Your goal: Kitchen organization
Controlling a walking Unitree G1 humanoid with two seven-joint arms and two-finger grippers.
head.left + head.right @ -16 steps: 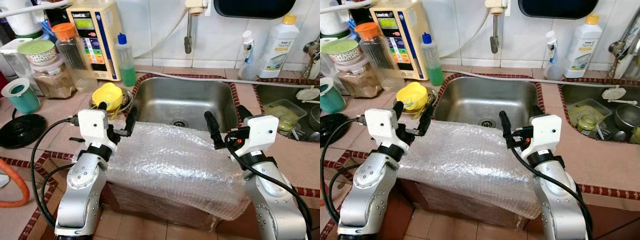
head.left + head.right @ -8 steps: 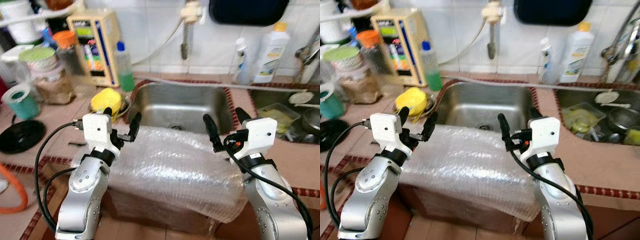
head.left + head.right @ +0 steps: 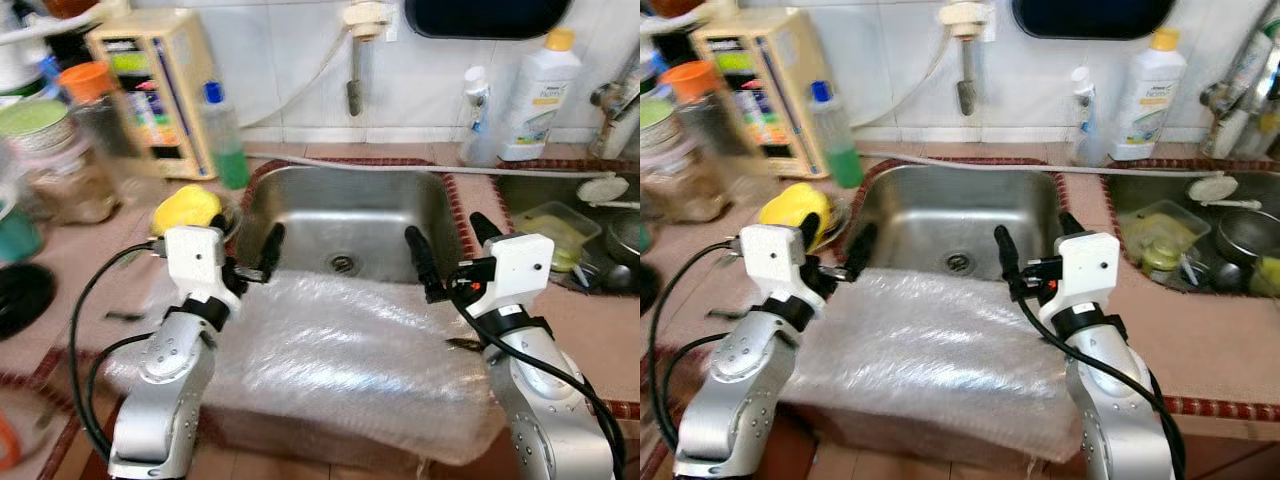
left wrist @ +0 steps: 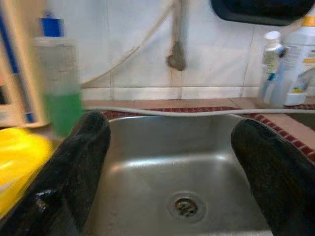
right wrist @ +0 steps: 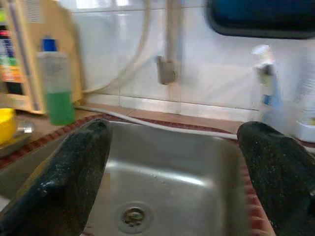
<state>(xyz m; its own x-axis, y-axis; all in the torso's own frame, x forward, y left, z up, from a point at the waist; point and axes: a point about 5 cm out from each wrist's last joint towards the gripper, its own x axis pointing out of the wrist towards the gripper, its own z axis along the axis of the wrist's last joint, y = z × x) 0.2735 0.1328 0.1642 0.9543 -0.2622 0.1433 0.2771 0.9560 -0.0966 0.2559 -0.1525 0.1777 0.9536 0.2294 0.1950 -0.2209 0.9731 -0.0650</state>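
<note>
Left eye view: a bubble-wrapped block (image 3: pixel 330 360) fills the lower centre, its far edge at the front rim of the steel sink (image 3: pixel 300 205). The left gripper (image 3: pixel 243 250) and right gripper (image 3: pixel 447 252) hover over that edge at the block's two far corners, fingers spread, gripping nothing. The basin between and beyond them lies open.

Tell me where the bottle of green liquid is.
In the left eye view the bottle of green liquid stands on the counter to the robot's left of the sink, against the tiled wall, beside the beige appliance and behind the yellow object.
</note>
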